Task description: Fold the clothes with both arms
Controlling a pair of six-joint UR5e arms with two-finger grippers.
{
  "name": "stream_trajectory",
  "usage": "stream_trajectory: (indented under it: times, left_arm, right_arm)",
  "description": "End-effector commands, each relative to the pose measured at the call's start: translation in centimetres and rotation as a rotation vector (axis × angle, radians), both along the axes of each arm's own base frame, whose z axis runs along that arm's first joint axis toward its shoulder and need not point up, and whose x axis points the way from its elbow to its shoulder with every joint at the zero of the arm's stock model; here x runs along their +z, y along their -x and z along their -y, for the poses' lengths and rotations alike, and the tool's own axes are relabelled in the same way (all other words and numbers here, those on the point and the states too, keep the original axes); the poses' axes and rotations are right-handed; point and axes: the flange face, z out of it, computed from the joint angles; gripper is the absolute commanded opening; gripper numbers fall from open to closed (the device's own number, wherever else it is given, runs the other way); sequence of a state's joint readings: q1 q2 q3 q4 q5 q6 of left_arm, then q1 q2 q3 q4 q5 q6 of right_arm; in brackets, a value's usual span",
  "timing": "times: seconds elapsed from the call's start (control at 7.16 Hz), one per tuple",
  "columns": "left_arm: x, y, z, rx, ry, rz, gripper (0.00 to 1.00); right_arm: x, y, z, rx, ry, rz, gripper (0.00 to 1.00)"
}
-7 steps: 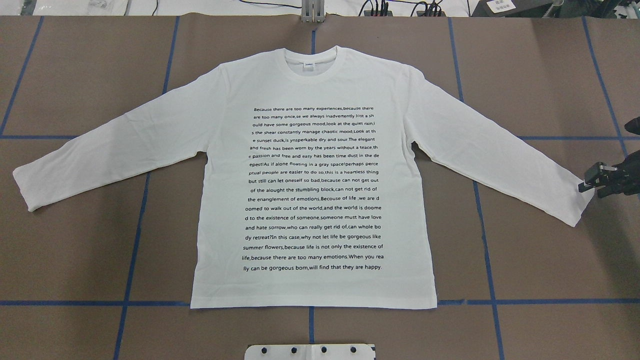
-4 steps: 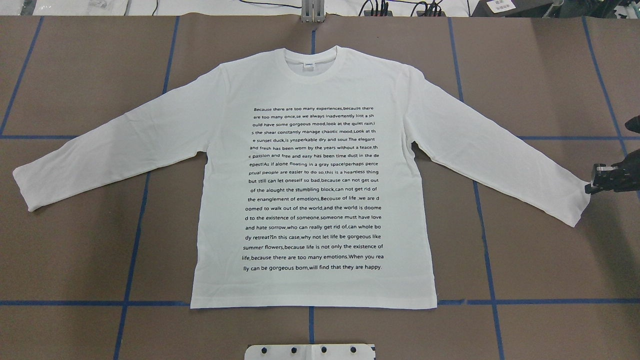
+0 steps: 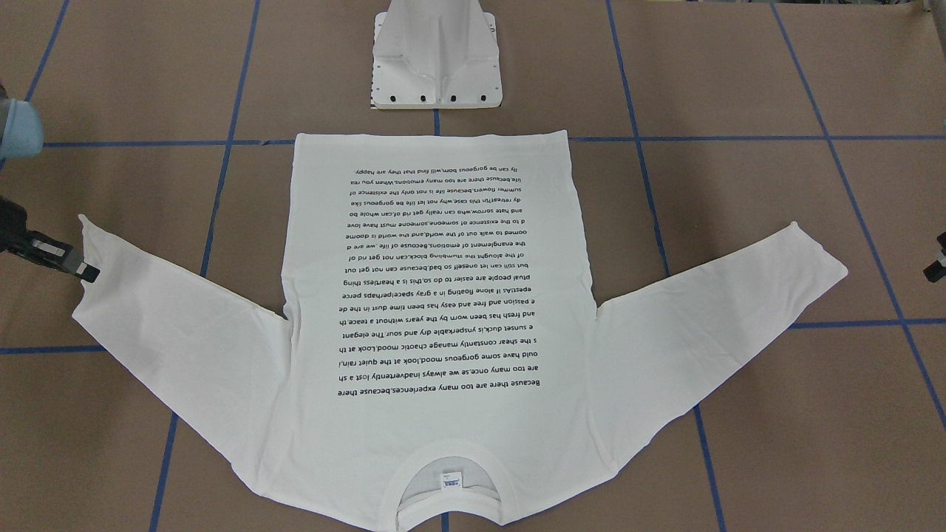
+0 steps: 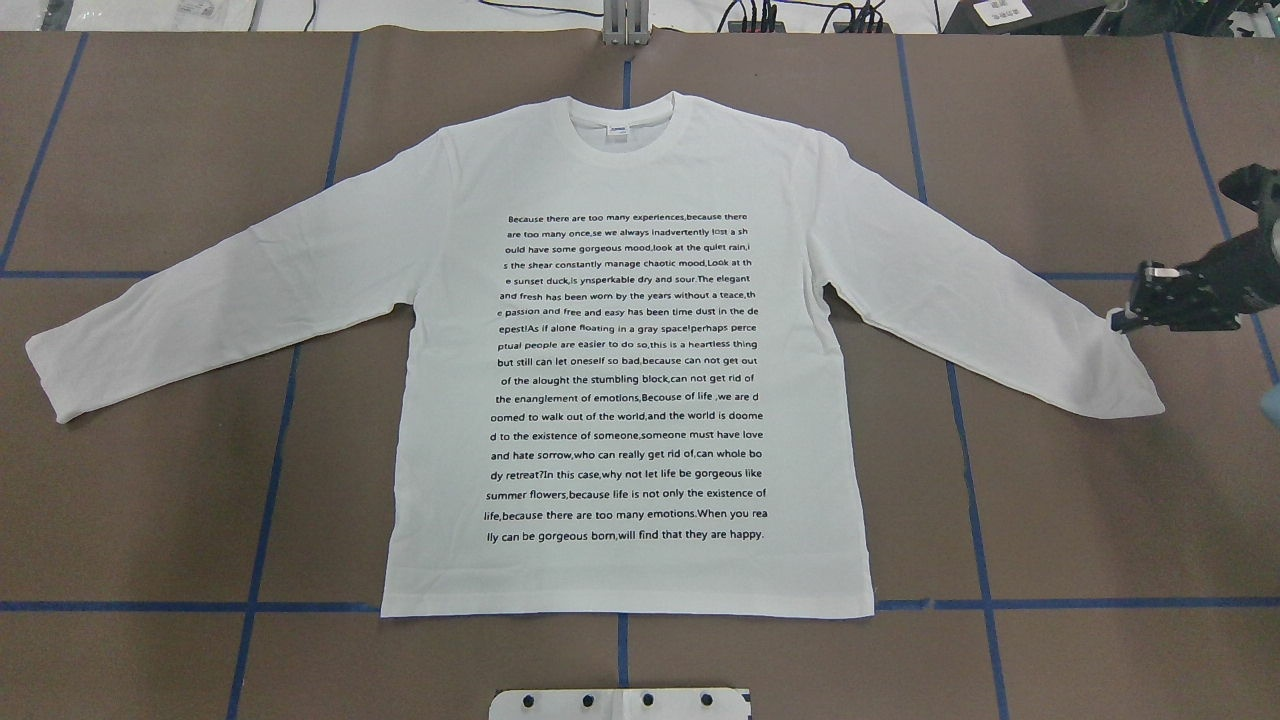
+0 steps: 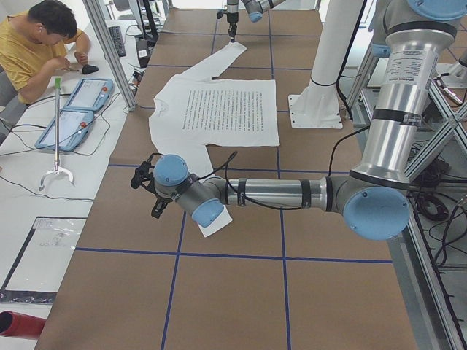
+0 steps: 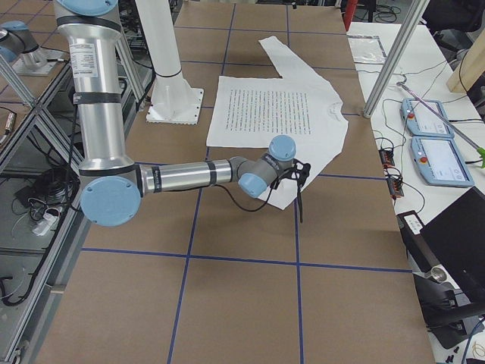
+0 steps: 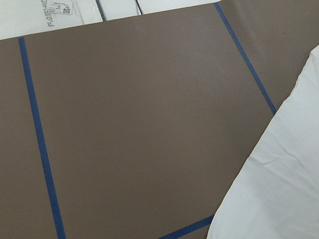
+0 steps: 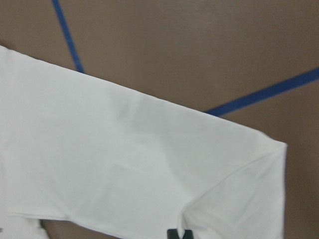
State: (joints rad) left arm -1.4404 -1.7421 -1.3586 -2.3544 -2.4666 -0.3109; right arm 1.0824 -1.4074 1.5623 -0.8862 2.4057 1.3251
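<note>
The white long-sleeved T-shirt [image 4: 625, 370] lies flat on the brown table, printed text up, collar far from the robot and both sleeves spread. My right gripper [image 4: 1122, 318] is shut on the far corner of the right sleeve's cuff [image 4: 1140, 365] and holds it slightly raised. It also shows in the front view [image 3: 89, 274]. In the right wrist view, the sleeve [image 8: 139, 164] covers the lower left of the frame. My left gripper [image 5: 146, 181] hovers beyond the left sleeve's cuff [image 3: 817, 258], apart from it. Only a sliver of it shows at the front view's edge [image 3: 937, 266], so I cannot tell its state.
The white pedestal base [image 3: 436, 59] stands just behind the shirt's hem. Blue tape lines cross the brown table. An operator [image 5: 44, 36] sits at a side table with two pendants [image 5: 76, 109]. The left wrist view shows bare table and the sleeve's edge [image 7: 279, 184].
My right gripper closed on the right cuff, then moved away from the robot and slightly inward, drawing the cuff's corner along and up. The rest of the shirt has not moved.
</note>
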Motion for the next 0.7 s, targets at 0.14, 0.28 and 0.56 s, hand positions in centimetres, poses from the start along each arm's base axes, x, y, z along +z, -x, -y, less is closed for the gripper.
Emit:
stream_trajectory:
  times: [0.14,0.28,0.56]
  left_arm:
    - [-0.1,0.0,-0.1,-0.001,-0.009,-0.002,0.99]
    - [0.1,0.1,-0.4,-0.005,-0.035,-0.007,0.99]
    - [0.1,0.1,-0.7,-0.004,-0.048,-0.011,0.99]
  right_arm:
    - [-23.5,14.1,10.5,0.211,0.081,0.027,0.0]
    - [-31.7,17.3,13.1,0.266,0.073,0.068,0.0]
    - [-44.1,27.8,12.8,0.285,0.037,0.088,0.0]
